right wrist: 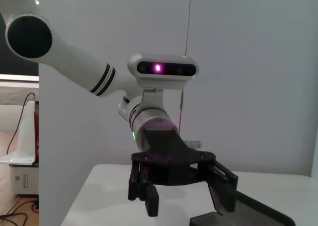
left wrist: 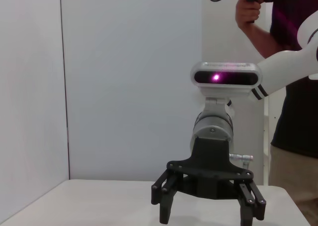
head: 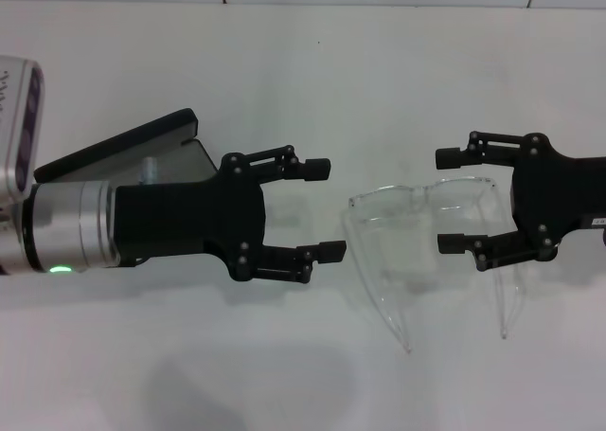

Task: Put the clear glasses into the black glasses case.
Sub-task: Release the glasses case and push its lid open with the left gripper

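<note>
Grippers: left gripper (head: pixel 322 208) and right gripper (head: pixel 453 199), matte black linkage fingers with visible pivot screws.
Wrists: silver cylinder, green indicator light.
Arms: white, black rings.
Wrist cameras: white housing, glowing purple.

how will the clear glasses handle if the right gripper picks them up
The glasses look thin and all-plastic, so probably light and a bit springy. Their smooth clear lens may slip in the right gripper, whose jaws stand open. The unfolded temples could snag or swing.

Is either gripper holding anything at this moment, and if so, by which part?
Nothing is held. The left gripper and right gripper are both open, facing each other above the table. The clear glasses lie free below.
</note>
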`<action>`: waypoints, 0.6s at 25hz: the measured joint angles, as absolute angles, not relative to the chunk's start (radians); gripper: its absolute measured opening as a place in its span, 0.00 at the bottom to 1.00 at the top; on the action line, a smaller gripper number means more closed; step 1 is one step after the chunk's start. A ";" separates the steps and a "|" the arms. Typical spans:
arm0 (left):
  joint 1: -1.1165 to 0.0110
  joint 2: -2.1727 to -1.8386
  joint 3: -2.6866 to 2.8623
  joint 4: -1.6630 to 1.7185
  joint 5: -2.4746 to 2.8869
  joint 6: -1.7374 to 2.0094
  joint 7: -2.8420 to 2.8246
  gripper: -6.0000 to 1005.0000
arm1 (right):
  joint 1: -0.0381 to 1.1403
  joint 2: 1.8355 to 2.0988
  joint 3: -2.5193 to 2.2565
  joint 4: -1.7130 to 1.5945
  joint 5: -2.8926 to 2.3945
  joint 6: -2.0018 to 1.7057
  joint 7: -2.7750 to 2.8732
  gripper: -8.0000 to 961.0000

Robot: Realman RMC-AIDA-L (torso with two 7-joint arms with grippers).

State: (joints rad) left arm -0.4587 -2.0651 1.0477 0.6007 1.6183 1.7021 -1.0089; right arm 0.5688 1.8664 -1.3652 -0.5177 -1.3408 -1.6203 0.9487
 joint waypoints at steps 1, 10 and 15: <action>-0.459 -2.065 1.048 0.601 1.617 1.702 -1.008 0.87 | 0.567 1.867 -1.365 -0.525 -1.341 -1.620 0.949 0.91; -0.459 -2.065 1.044 0.598 1.605 1.702 -1.008 0.85 | 0.564 1.871 -1.363 -0.541 -1.339 -1.594 0.950 0.91; -0.461 -2.071 0.888 0.604 1.604 1.691 -1.071 0.83 | 0.563 1.884 -1.327 -0.543 -1.344 -1.574 0.951 0.91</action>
